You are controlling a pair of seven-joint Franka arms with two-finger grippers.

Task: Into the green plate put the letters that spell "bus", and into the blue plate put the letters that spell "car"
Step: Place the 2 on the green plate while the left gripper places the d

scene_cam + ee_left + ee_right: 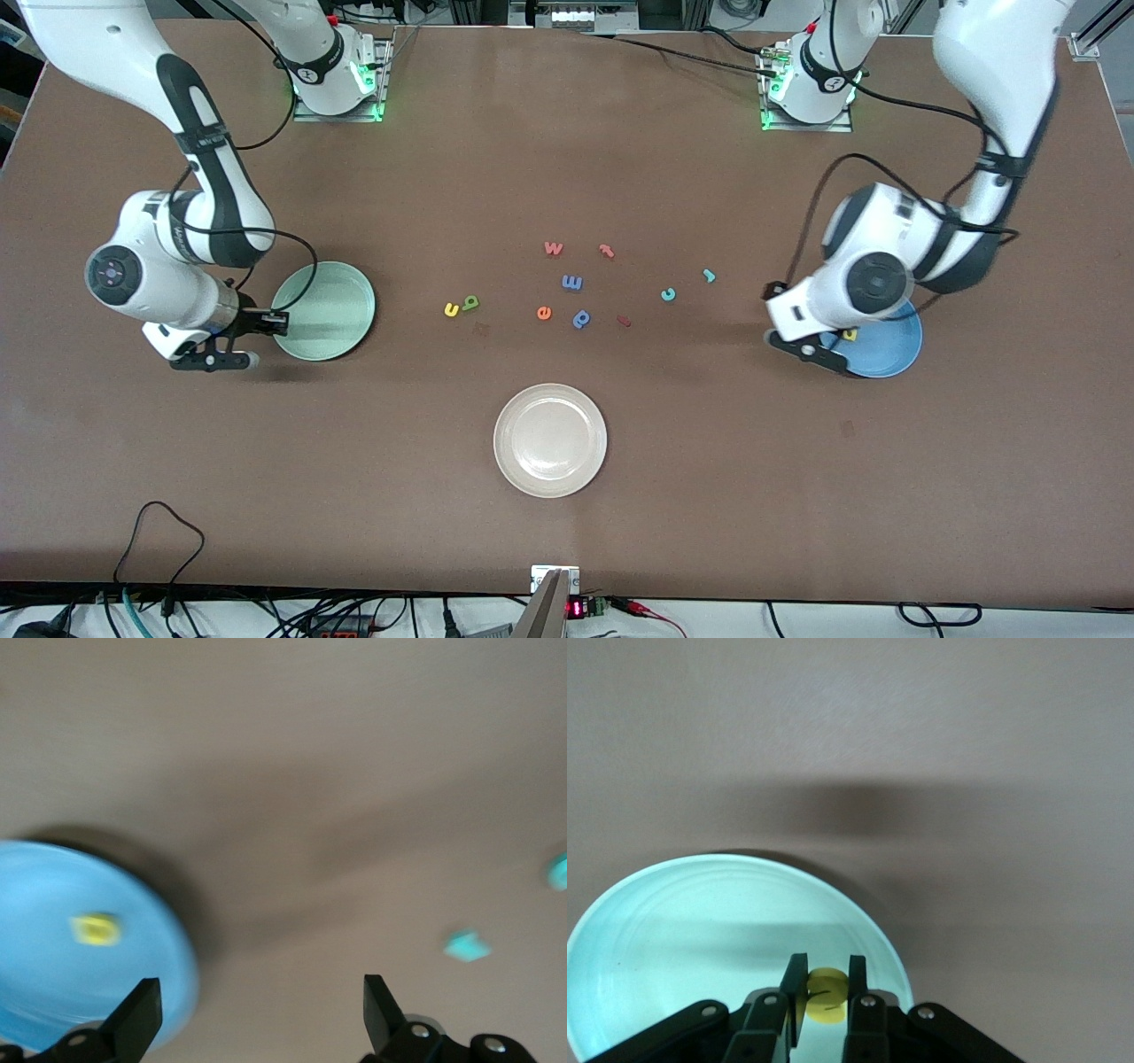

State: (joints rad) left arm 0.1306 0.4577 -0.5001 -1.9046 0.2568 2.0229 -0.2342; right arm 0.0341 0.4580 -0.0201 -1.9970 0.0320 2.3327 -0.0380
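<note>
My right gripper [824, 990] is shut on a small yellow letter [826, 1001] and hangs over the rim of the green plate [700, 930], at the right arm's end of the table [323, 310]. My left gripper [260, 1010] is open and holds nothing. It hangs over the table beside the blue plate [44, 983], where a yellow letter [96, 928] lies [850, 335]. On the table between the plates lie a yellow "u" [452, 309], green "b" [470, 303], teal "c" [668, 293] and teal "r" [709, 276].
Other letters lie mid-table: a red "w" [553, 248], orange "t" [607, 251], blue "m" [572, 283], orange "e" [544, 312], a blue "p"-like letter [581, 319] and a small red piece [624, 321]. An off-white plate [549, 440] sits nearer the front camera.
</note>
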